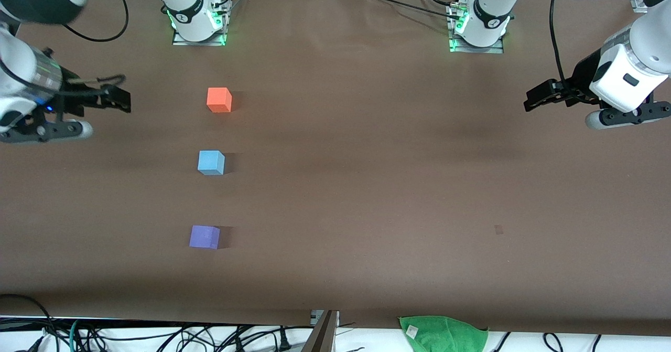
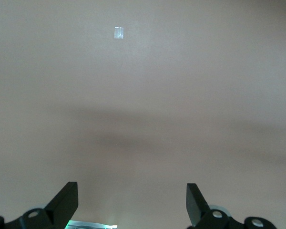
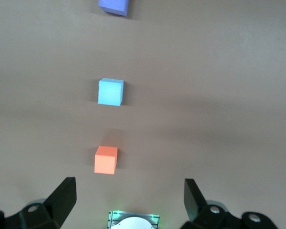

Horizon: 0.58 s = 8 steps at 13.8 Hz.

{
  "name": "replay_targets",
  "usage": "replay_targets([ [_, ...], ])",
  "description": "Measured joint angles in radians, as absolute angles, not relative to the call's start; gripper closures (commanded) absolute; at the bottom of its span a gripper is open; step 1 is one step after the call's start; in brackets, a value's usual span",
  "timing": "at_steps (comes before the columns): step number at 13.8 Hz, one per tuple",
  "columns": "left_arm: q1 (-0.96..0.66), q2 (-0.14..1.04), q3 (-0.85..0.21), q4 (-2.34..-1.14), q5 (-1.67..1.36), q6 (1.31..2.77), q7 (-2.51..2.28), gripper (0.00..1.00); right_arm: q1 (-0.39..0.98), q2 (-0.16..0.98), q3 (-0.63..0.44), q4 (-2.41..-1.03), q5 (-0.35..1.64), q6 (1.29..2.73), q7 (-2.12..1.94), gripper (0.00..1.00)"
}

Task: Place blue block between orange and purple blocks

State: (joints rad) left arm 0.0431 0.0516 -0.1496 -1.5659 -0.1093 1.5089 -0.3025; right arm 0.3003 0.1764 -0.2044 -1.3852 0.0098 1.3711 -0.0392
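Front view: blue block (image 1: pixel 211 162), a matte sky-blue cube, sits on the table (image 1: pixel 367 184) between orange block (image 1: pixel 219 99) and the nearer purple block (image 1: pixel 204 236), apart from both.
Left wrist view: left gripper (image 2: pixel 132 202) spread wide over bare table; a small pale mark (image 2: pixel 118 32), hard to identify.
Right wrist view: right gripper (image 3: pixel 130 198) wide, holding nothing; purple block cut off at the frame edge.

Your table (image 1: pixel 367 184) lies open toward the left arm's end, only orange block (image 1: pixel 219 100), blue block (image 1: pixel 211 162), purple block (image 1: pixel 204 236) lined up, well apart, toward the right arm's end.
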Motion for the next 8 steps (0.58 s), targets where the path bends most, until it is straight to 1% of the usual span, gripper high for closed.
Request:
replay_targets([
  [2,0.043,0.052,-0.150,-1.566,-0.109,1.509,-0.302,0.00,0.222,0.136,-0.100,-1.419,-0.003,1.337,-0.039,0.00],
  [3,0.043,0.052,-0.150,-1.566,-0.109,1.509,-0.302,0.00,0.206,0.123,-0.072,-1.436,-0.017,1.331,-0.039,0.00],
  [5,0.043,0.052,-0.150,-1.566,-0.109,1.509,-0.302,0.00,0.183,0.096,-0.051,-1.443,-0.030,1.337,-0.039,0.00],
  [8,0.043,0.052,-0.150,-1.566,-0.109,1.509,-0.302,0.00,0.149,0.043,-0.051,-1.445,-0.030,1.344,-0.044,0.00],
])
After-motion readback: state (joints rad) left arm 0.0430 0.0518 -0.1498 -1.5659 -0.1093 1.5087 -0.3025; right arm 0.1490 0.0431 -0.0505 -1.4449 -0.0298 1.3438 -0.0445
